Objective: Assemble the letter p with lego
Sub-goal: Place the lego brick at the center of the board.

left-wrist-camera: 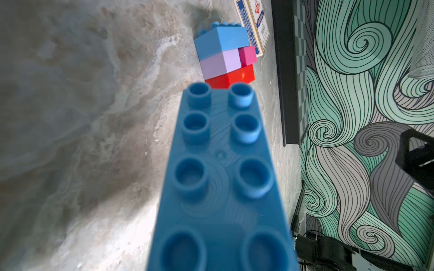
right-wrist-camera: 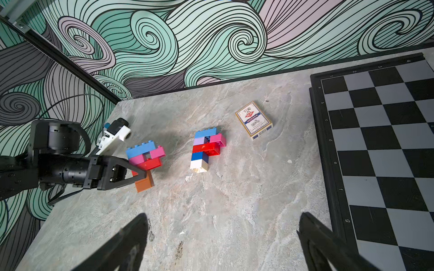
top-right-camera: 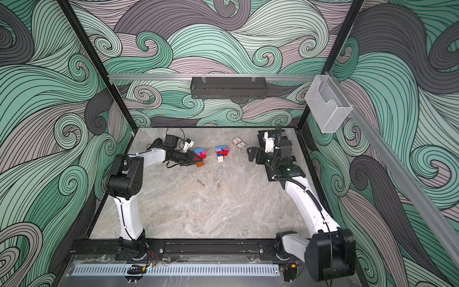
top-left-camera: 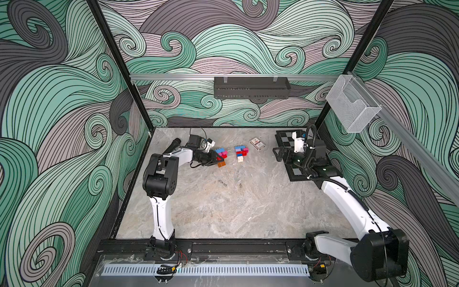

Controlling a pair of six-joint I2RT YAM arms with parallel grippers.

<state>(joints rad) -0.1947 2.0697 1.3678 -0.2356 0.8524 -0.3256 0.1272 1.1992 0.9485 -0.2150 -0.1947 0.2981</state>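
Marble-grey table (top-left-camera: 223,203) carries a chessboard (right-wrist-camera: 375,140) with rim letters a–g, and a card deck (right-wrist-camera: 254,120) whose print is too small to read. Left of centre in a top view, the left gripper (right-wrist-camera: 137,173) clamps a lego stack (right-wrist-camera: 141,150). A P-shaped lego piece (top-left-camera: 241,152) lies flat between that stack and the right gripper (right-wrist-camera: 223,215), whose jaws stand wide apart.

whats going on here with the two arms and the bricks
The left arm's fingers are closed on the red-and-orange stem of one lego P, which is topped by blue and pink bricks. A second lego P, in blue, lilac, pink, red and white, lies free on the marble table beside it, with a boxed card deck beyond. The right arm's fingers are wide open and empty by the chessboard. Whether the held piece is lifted is unclear.
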